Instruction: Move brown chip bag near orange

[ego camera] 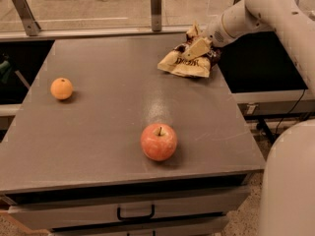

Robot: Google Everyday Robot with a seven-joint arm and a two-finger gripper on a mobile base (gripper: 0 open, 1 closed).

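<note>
The brown chip bag (188, 64) lies crumpled at the table's far right, dark top toward the back, tan lower part with dark lettering facing me. My gripper (197, 44) reaches in from the upper right and is shut on the bag's dark top end, with the bag still resting on the table. The orange (61, 88) sits alone at the left side of the table, far from the bag.
A red-yellow apple (158, 141) with a stem stands near the table's front middle. The grey table (113, 107) has a drawer with a handle (136, 213) below its front edge. A metal rail with posts (156, 3) runs behind it. My white arm (275, 14) fills the right.
</note>
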